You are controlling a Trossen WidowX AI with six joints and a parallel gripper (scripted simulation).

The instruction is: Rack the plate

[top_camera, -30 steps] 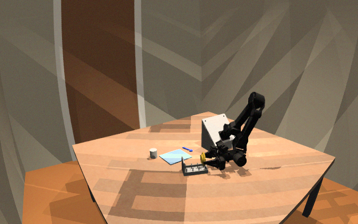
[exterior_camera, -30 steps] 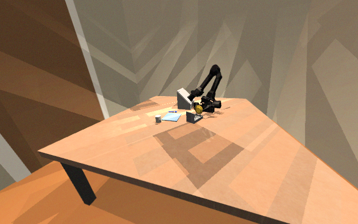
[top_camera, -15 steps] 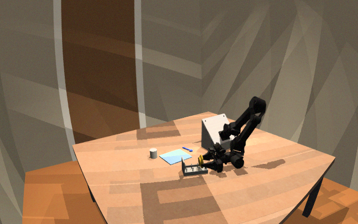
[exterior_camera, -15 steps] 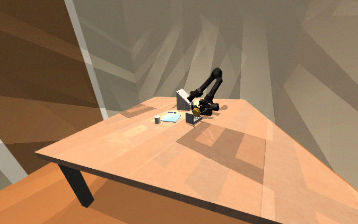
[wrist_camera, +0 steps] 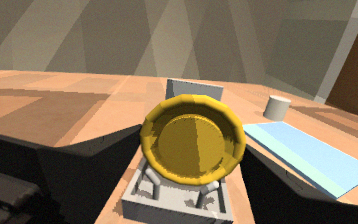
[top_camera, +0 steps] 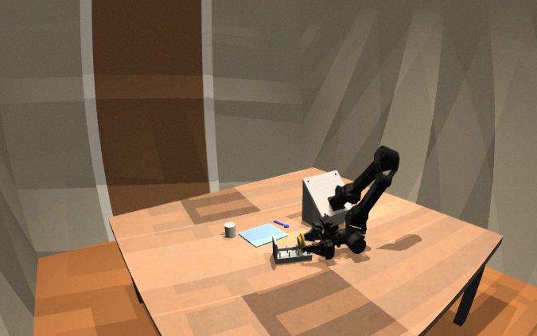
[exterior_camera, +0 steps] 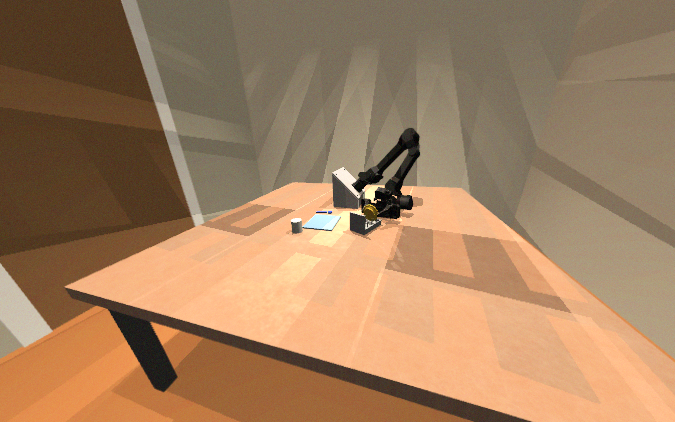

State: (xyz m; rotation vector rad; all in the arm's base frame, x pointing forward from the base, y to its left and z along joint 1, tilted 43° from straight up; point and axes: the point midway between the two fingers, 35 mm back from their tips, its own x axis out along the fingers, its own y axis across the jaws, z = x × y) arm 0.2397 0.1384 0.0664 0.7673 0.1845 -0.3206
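Observation:
The yellow round plate stands upright, its face toward the wrist camera. My gripper is shut on the plate, one finger at each side of its rim. The grey dish rack sits on the table, with short pegs and one tall end panel. The plate is over the rack's end nearer the arm, and in the wrist view pegs show below its rim. Whether its lower edge sits in a slot or touches the rack floor is hidden.
A light blue mat lies beside the rack. A grey cylinder stands beyond it. A blue utensil lies behind the mat. A sloped grey-white block stands near the arm.

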